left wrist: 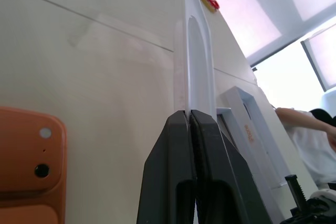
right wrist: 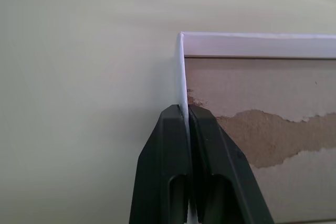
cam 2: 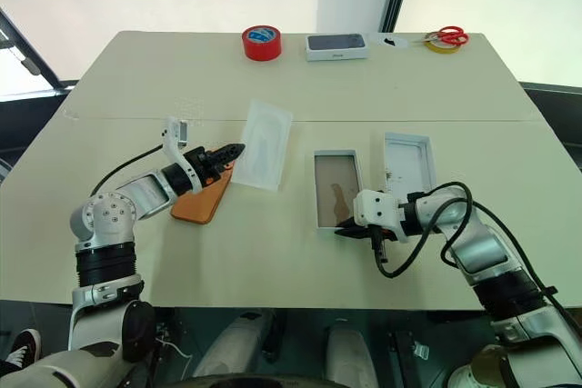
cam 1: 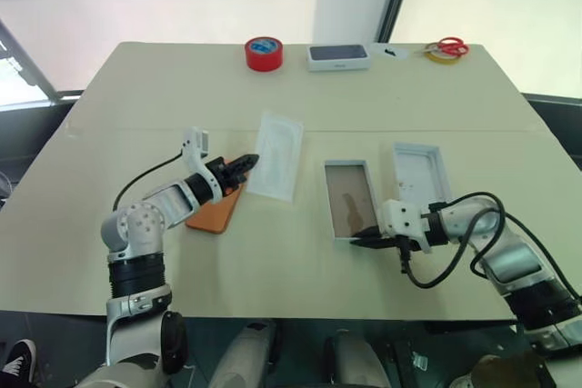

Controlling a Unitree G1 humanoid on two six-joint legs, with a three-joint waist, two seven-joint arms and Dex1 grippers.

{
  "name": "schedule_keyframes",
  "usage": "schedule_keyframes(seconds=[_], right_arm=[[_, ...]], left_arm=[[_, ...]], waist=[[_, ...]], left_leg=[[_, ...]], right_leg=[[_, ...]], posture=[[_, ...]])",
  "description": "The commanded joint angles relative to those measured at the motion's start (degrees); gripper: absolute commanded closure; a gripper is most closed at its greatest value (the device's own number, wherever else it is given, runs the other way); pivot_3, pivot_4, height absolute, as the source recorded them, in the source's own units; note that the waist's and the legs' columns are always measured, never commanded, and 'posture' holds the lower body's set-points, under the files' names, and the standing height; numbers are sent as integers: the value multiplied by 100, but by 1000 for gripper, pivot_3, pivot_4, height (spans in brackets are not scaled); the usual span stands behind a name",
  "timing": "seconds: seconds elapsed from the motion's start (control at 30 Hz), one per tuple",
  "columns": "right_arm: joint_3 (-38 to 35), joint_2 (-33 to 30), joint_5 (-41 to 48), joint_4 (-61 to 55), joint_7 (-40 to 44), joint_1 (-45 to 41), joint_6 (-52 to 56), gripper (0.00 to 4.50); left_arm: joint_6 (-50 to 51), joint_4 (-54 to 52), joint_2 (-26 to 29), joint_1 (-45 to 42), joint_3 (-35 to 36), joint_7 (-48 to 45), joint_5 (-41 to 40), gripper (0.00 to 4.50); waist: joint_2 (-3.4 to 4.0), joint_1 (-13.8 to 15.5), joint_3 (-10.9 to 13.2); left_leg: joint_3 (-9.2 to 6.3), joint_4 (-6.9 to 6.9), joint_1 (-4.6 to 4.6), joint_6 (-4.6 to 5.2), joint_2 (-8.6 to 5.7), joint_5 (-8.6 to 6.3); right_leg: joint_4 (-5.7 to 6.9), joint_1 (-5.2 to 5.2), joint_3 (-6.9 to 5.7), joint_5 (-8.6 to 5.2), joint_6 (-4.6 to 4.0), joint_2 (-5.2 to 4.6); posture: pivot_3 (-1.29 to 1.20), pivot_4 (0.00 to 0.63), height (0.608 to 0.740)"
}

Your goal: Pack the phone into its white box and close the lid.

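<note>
Left gripper [cam 1: 251, 162] is clamped on the flat white insert [cam 1: 276, 154], probably to clear it, right gripper [cam 1: 361, 241] pinches the shallow brown-floored white cardboard box [cam 1: 349, 197] wall to steady it, slim orange phone [cam 1: 215, 213] waits at its 9 o'clock.

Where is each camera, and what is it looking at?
Left eye view: on the head, looking down at the table; both arms show.
Right eye view: beside it, same scene.
Left wrist view: on the left arm; left fingers pinch the flat white insert, the phone beside.
Right wrist view: on the right arm; right fingers pinch the white box wall.
Head views share red tape.
</note>
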Motion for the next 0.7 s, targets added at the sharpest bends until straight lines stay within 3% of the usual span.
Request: schedule_keyframes(seconds=[0.03,0.27,0.37,0.53,0.7], right_arm=[[-49,339,-38,170,-271,-380,-98,4471],[304,965,-463,566,-595,-783,-98,4471],[307,1068,-381,597,-574,-841,161,3654],[-78,970,-313,519,-860,-927,125,1068],[-641,357,-233,742,-833,-865,107,1068]], left_arm=[[-113,-158,-81,-175,210,117,-343,4500],[-302,50,-181,-344,60,251,-343,4500],[-317,76,-218,-387,28,270,-419,4500],[-230,-17,-431,-276,7,420,-591,4500],[-217,-217,-811,51,-122,645,-683,4500]], waist=[[0,-14,0],[0,8,0],[0,15,0],[0,7,0],[-1,16,0]], left_leg=[[0,-1,0,0,1,0],[-1,0,1,-4,1,3],[-2,0,0,-4,-2,3],[-2,1,1,-3,-3,3],[-1,2,-1,-3,-5,2]], right_leg=[[0,-1,1,0,0,1],[4,-2,0,1,2,4],[4,-2,-1,2,3,4],[6,-1,1,4,5,4],[4,-1,1,4,5,1]], posture=[[0,150,736],[0,150,736],[0,150,736],[0,150,736],[0,150,736]])
